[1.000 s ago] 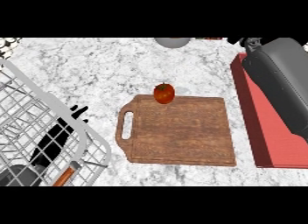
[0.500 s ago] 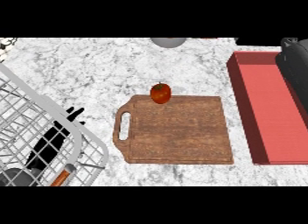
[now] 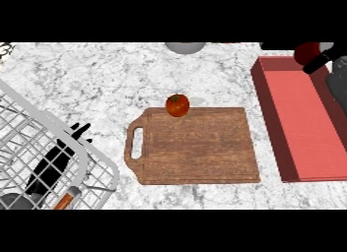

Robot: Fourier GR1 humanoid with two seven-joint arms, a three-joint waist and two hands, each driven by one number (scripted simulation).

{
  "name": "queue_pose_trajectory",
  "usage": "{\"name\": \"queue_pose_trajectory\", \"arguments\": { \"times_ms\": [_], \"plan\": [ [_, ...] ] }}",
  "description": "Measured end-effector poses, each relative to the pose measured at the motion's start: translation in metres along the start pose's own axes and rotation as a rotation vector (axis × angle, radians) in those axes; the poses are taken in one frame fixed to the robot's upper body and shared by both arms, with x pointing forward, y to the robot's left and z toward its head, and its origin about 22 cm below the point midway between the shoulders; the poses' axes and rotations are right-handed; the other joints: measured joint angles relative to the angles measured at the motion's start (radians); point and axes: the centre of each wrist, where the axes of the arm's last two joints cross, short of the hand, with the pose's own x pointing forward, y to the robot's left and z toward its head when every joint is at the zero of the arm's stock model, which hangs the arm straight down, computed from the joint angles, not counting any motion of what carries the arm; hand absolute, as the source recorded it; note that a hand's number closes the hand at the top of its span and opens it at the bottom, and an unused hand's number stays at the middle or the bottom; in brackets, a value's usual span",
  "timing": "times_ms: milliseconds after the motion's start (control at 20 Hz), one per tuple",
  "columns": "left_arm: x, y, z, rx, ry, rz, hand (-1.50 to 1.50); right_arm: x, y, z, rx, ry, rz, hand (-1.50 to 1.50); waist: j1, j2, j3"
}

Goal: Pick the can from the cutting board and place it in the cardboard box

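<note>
Your right robot hand [image 3: 321, 63] shows only partly, above the red box's [image 3: 272, 101] far end; you cannot tell if it is spread or closed. The tomato [image 3: 177, 105] stands well to its left, nearer the robot, on the cutting board's [image 3: 198, 147] far edge. It is probably light, soft and smooth. The marble bench [image 3: 96, 78] leaves room around it.

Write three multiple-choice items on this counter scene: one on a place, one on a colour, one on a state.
1. The tomato stands:
A. at the cutting board's far edge
B. in the wire rack
C. in the box
2. The box is:
A. blue
B. red
C. green
3. The tomato is:
A. gripped by a hand
B. lying inside the box
C. free, no hand on it

Answers: 1 A, it sits at the board's top edge in the head view. 2 B, its walls and floor are red. 3 C, nothing touches it.
</note>
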Motion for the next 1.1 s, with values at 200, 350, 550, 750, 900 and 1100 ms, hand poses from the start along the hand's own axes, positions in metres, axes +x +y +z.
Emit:
{"name": "queue_pose_trajectory", "arguments": {
  "times_ms": [200, 350, 550, 750, 900, 1100],
  "plan": [
    [-0.001, 0.001, 0.002, 0.006, 0.001, -0.002, 0.00, -0.023, 0.012, -0.013, 0.134, 0.037, 0.046, -1.50, -0.005, -0.001, -0.001],
    [-0.001, 0.001, 0.003, 0.008, 0.002, -0.004, 0.00, -0.030, 0.016, -0.016, 0.230, 0.017, 0.044, -1.50, -0.007, -0.001, -0.001],
    [-0.001, 0.002, 0.003, 0.011, 0.003, -0.006, 0.00, -0.035, 0.013, -0.017, 0.290, -0.067, -0.002, -1.50, -0.011, -0.003, -0.003],
    [-0.004, 0.003, 0.006, 0.014, 0.008, -0.003, 0.00, -0.033, -0.007, -0.017, 0.213, -0.178, -0.169, -1.50, -0.021, -0.007, -0.001],
    [-0.008, 0.004, 0.009, 0.022, 0.017, 0.001, 0.00, -0.026, -0.035, -0.016, 0.123, -0.225, -0.426, -1.50, -0.033, -0.016, 0.003],
    [-0.011, 0.005, 0.012, 0.029, 0.019, 0.007, 0.00, -0.035, -0.055, -0.022, 0.030, -0.186, -0.744, -1.50, -0.042, -0.017, 0.007]
  ]
}}
